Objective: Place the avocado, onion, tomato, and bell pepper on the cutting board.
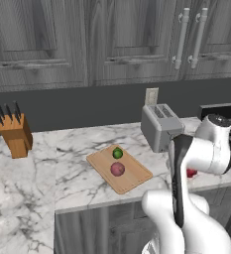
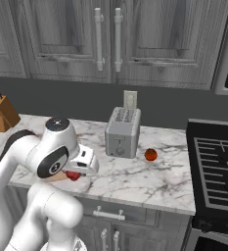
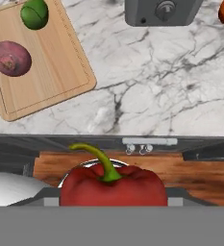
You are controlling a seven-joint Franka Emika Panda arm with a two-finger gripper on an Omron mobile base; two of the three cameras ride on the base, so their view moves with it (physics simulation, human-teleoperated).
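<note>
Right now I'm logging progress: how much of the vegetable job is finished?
Done: the avocado and onion lie on the cutting board. In hand: the red bell pepper sits right at the gripper, apparently in its jaws, beside the board. Left: the tomato on the counter by the toaster.

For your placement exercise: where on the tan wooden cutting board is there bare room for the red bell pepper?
The tan wooden cutting board is bare along its right side and near end; its far left is crowded by the green avocado and purple onion.
</note>
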